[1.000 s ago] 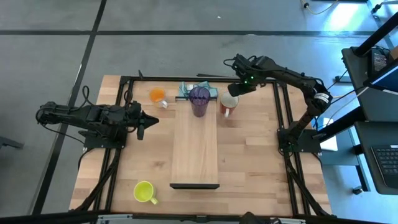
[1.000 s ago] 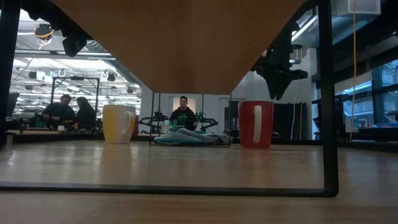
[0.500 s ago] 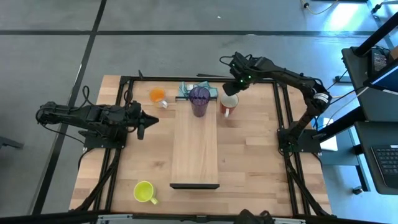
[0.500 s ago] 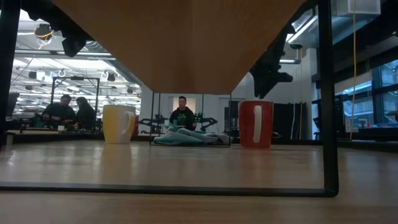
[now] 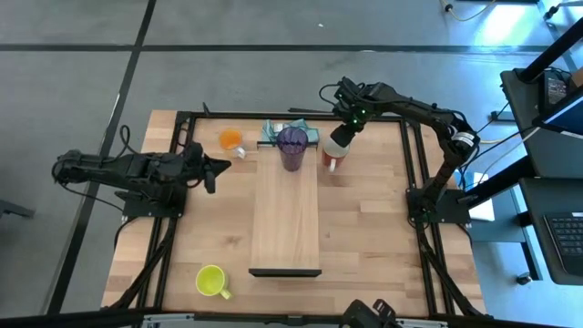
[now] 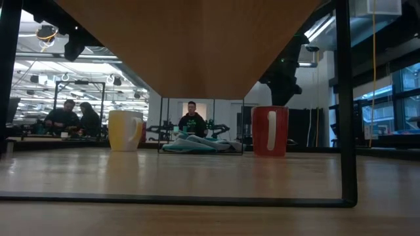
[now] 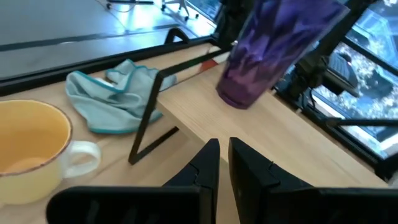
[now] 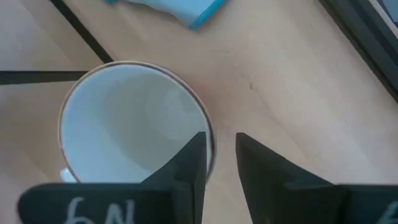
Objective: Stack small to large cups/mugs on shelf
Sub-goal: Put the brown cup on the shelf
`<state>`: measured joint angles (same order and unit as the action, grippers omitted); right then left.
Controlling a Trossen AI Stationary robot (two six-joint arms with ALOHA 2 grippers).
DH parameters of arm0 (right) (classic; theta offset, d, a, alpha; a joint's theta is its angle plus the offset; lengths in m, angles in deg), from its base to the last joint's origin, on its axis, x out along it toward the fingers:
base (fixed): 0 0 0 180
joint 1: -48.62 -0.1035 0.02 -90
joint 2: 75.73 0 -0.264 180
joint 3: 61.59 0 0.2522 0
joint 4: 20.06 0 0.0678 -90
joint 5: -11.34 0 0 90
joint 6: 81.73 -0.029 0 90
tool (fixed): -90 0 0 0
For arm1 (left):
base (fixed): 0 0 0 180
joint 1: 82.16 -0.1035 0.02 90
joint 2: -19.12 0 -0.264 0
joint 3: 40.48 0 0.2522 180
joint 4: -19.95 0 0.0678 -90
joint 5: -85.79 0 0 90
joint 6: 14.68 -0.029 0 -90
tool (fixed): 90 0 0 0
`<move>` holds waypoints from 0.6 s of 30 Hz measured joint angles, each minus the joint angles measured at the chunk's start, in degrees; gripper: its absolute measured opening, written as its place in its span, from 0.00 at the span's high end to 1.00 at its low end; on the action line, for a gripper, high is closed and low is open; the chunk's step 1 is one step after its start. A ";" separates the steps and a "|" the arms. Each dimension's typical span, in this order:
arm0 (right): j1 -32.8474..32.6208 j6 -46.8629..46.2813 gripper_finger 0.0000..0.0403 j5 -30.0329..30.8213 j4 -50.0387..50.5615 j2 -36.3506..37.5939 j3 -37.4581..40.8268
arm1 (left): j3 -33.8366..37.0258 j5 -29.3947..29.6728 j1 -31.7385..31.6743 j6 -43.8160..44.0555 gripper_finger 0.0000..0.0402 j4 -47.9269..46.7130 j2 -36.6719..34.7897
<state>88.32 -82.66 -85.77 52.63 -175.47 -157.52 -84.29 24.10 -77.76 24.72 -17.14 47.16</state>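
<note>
A purple tumbler [image 5: 292, 147] stands upright on the far end of the pale wooden shelf [image 5: 285, 219]. To the right of the shelf's far end, the red mug [image 5: 332, 158] with a white inside [image 8: 124, 124] rests on its base on the table. My right gripper [image 8: 221, 149] hangs open just above the mug's rim, pointing down, one finger over the inside and one outside. It is clear of the rim in the low view. An orange mug [image 5: 230, 139] stands far left of the shelf. A yellow-green mug [image 5: 210, 281] sits near the front left. My left gripper [image 5: 215, 167] waits at the left, shut and holding nothing.
A teal cloth [image 5: 273, 130] lies behind the shelf's far end, between the orange mug and the red mug. The shelf is raised on a black frame [image 6: 346, 131] whose bars stand around it. People sit in the room beyond the table [image 6: 192, 121].
My right gripper has come down and a little toward the table's left, over the red mug's rim, rolling about its own axis as it went. My left gripper has turned at the wrist while moving a little toward the back of the table. No cup has moved.
</note>
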 joint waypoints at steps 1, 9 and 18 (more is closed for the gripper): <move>0.00 0.18 0.78 -0.03 0.00 0.00 0.00 | 0.00 0.00 -0.43 0.74 0.93 0.00 0.01; 0.00 1.48 0.78 -2.92 -0.01 0.00 0.00 | 0.00 0.00 -2.50 1.03 0.93 0.00 0.01; 0.03 4.94 0.78 -1.47 -0.98 -0.42 0.00 | 0.00 0.03 -3.43 1.03 0.93 0.02 0.01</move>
<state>88.35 -77.72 -87.24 51.65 -175.89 -157.52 -84.29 24.14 -81.19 25.75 -17.12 47.17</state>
